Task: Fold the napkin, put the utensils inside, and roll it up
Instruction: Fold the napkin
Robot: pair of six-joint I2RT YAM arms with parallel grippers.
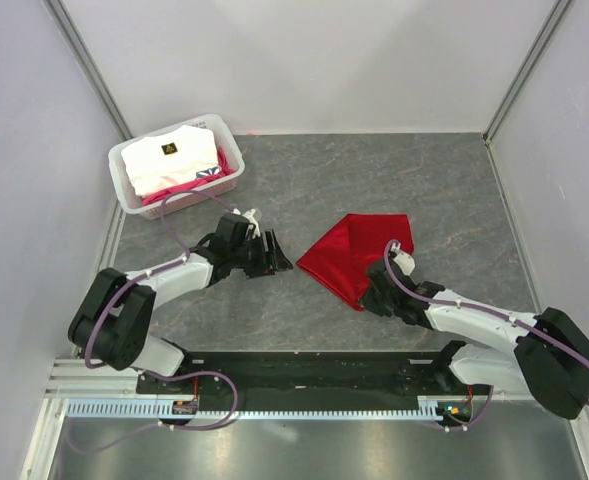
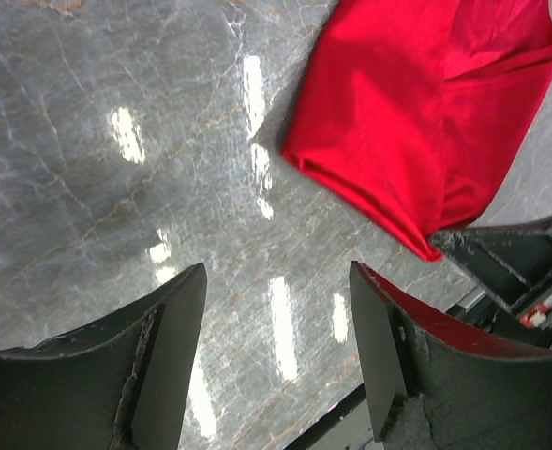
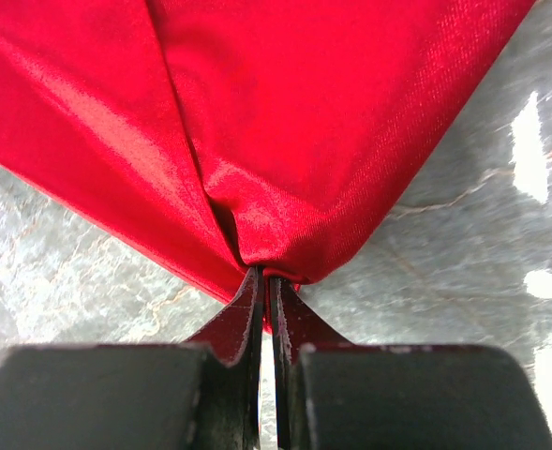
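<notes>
The right gripper point(image 3: 266, 281) is pinched nearly shut on the near corner of the napkin point(image 3: 285, 112), whose cloth bunches into a crease right at the fingertips. The left gripper point(image 1: 274, 255) stands wide and holds nothing, hovering just beside the napkin's left point without touching it.

The napkin point(image 1: 359, 250) lies folded into a rough triangle on the table point(image 1: 374, 170), right of centre. Nothing sits between either gripper and the cloth. A white plastic basket point(image 1: 124, 175) stands well apart at the far left corner, holding folded white and pink fabric point(image 1: 174, 160).

The napkin is bright red with a satin sheen. The table is grey, marbled and glossy.

The right wrist view shows the grip on the corner. The left wrist view shows bare table between the spread fingers point(image 2: 177, 319) and the folded edge of the cloth.
</notes>
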